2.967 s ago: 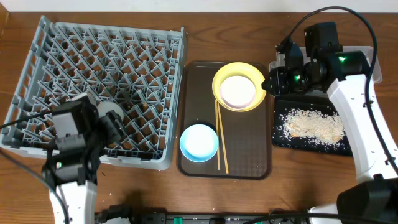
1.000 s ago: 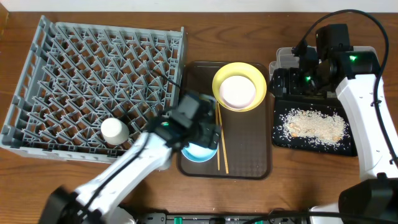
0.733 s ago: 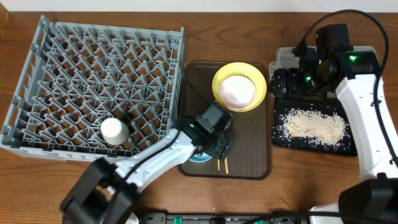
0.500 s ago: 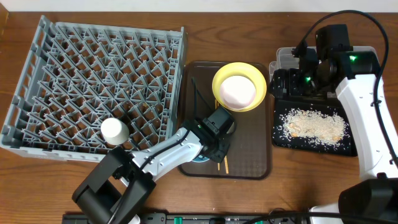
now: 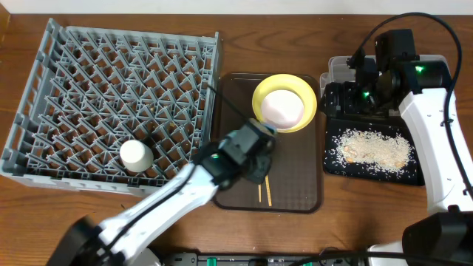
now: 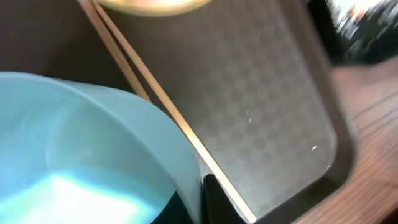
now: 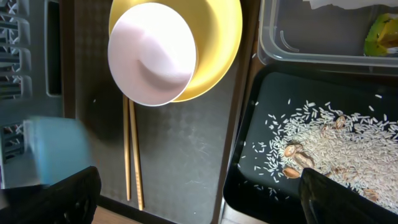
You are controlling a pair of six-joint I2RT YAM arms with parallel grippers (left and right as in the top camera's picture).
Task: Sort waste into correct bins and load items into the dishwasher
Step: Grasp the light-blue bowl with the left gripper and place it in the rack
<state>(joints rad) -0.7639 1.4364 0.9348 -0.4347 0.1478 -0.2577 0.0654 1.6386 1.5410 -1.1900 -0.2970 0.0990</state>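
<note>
My left gripper [image 5: 251,151] is shut on the rim of the light blue bowl [image 6: 81,155], which fills the lower left of the left wrist view [image 6: 200,200]. From overhead the arm hides this bowl. It shows blurred at the left of the right wrist view [image 7: 55,149]. The chopsticks [image 6: 161,99] lie beside it on the brown tray [image 5: 295,170]. The white bowl [image 5: 283,108] sits in the yellow plate [image 5: 307,90]. My right gripper [image 5: 334,92] hangs open and empty above the bins [image 7: 205,202]. The off-white cup [image 5: 135,155] stands in the grey dish rack [image 5: 111,81].
The black tray [image 7: 261,162] holds rice crumbs [image 7: 336,137] at the right. Behind it the clear tub [image 7: 323,43] contains a white napkin [image 7: 339,3] and a green food scrap. The right arm stretches along the table's right side.
My left arm swung from the rack over to the brown tray and shut its jaws on the blue bowl's rim. The right arm has stayed still for the last second.
</note>
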